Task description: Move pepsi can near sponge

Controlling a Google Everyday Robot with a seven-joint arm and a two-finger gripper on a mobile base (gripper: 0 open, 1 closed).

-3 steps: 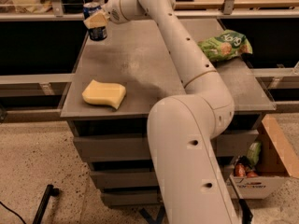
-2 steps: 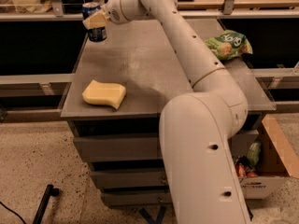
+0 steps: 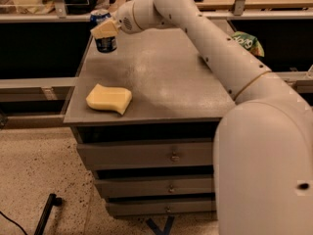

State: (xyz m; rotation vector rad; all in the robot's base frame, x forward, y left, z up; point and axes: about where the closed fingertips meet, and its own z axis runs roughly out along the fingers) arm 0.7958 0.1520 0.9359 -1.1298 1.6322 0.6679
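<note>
The pepsi can (image 3: pixel 106 44) is dark blue with a silver top and is upright at the far left corner of the grey table (image 3: pixel 166 77). My gripper (image 3: pixel 104 31) is around the can's middle, with a tan finger pad (image 3: pixel 103 29) across its front, and looks shut on it. I cannot tell whether the can's base rests on the table or hangs just above it. The pale yellow sponge (image 3: pixel 109 99) lies flat near the table's front left edge, well in front of the can.
A green snack bag (image 3: pixel 248 42) lies at the table's far right, partly hidden behind my arm (image 3: pixel 215 48). The table is a cabinet with drawers (image 3: pixel 146 155) below. Shelving and clutter stand behind it. A black object (image 3: pixel 46 212) lies on the floor at the left.
The gripper with the can has shifted slightly toward the front and right, closer to the sponge. My arm now fills more of the right side. The sponge has not moved.
</note>
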